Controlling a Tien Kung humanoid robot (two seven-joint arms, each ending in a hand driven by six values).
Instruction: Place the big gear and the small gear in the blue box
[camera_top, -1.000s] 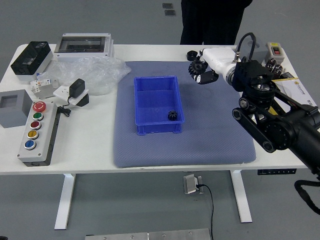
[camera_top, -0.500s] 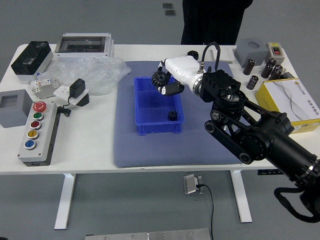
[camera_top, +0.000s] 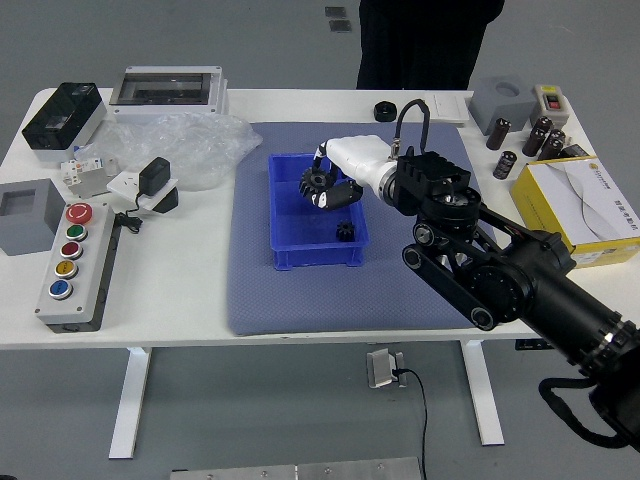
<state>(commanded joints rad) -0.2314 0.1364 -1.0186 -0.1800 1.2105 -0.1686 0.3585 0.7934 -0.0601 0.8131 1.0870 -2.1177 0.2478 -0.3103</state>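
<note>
two gears, one blue box (camera_top: 281, 222): the small gear (camera_top: 345, 232) lies inside, by the box's near right corner, while the big gear (camera_top: 317, 181) hangs over the box's far half, gripped at the fingertips of the robot's right hand (camera_top: 362, 162). a second ago that hand was off beyond the box's far right corner; it has since swung left, bringing the big gear above the opening. that leaves, as i judge it, only the lowering and the letting go. the grip looks closed on the gear, though the hand hides part of the hold. let go too high, it could bounce or knock the small gear. a person in black (camera_top: 430, 45) stands past the box's far side, hands out of sight.
</note>
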